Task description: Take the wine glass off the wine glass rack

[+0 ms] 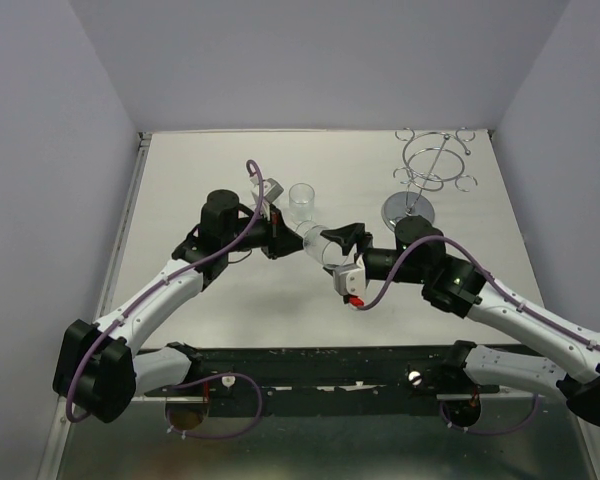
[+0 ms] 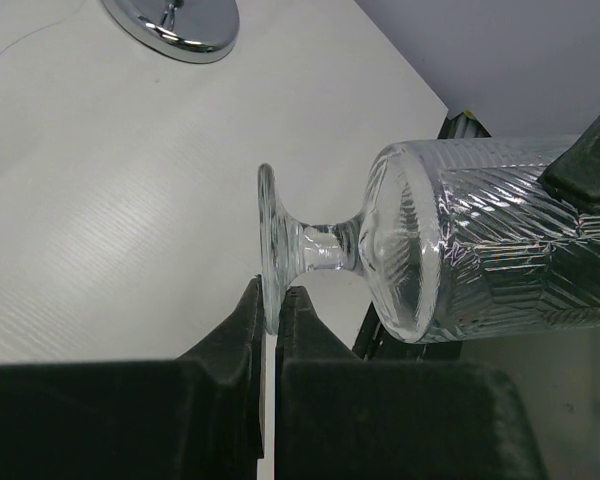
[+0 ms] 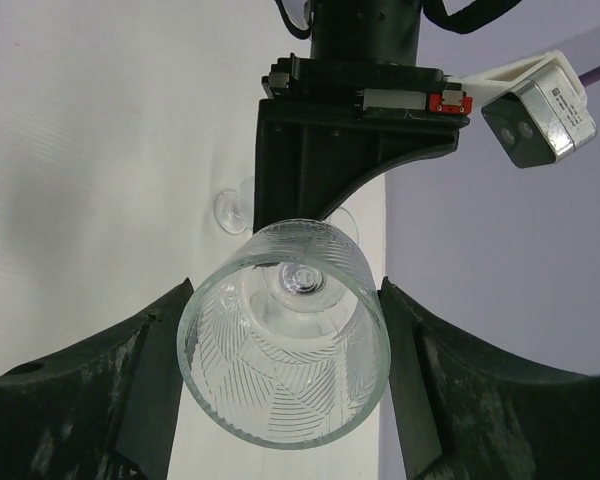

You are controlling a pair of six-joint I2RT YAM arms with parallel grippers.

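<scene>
The wine glass (image 1: 320, 243) hangs on its side above the middle of the table, held between both arms. In the left wrist view my left gripper (image 2: 273, 292) is shut on the rim of its round foot, and the stem and ribbed bowl (image 2: 460, 250) point away to the right. My right gripper (image 3: 285, 290) straddles the bowl (image 3: 285, 350), whose open mouth faces the camera; a finger (image 3: 150, 390) presses against each side. The wine glass rack (image 1: 432, 165) stands at the back right on its mirrored disc base (image 1: 408, 210), with no glass hanging on it.
A second clear glass (image 1: 301, 200) stands upright on the table just behind the two grippers. The rack's disc base (image 2: 180, 25) lies close behind the right arm's wrist. Grey walls close the table in on the left, back and right.
</scene>
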